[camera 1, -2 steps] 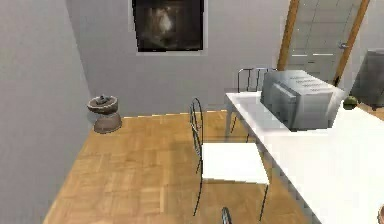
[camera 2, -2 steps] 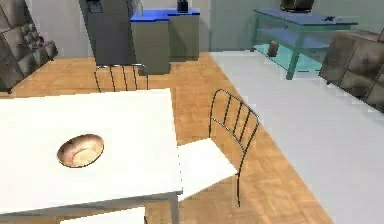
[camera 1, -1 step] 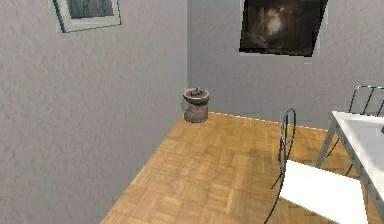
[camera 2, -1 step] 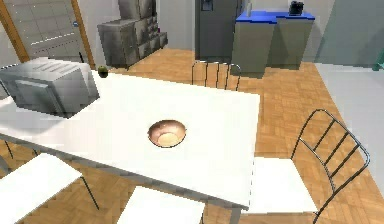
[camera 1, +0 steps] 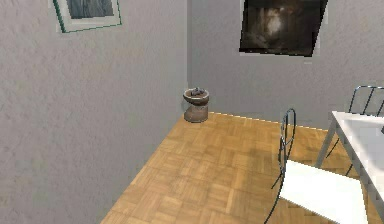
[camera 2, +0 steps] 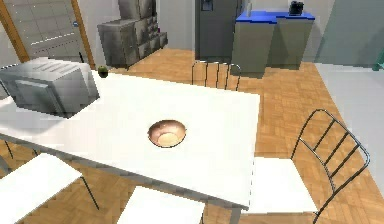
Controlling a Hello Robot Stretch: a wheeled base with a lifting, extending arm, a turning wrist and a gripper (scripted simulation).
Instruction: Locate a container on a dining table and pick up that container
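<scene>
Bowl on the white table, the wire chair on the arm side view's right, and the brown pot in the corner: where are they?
bowl (camera 2: pixel 167 133), arm side view, on its shiny inside.
wire chair (camera 2: pixel 284 188), arm side view, on its white seat.
brown pot (camera 1: pixel 196 106), forward view, on its side wall.

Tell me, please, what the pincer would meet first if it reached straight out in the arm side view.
Likely bare top of the white table; the brown bowl lies just left of that line, though depth is unclear.
</scene>
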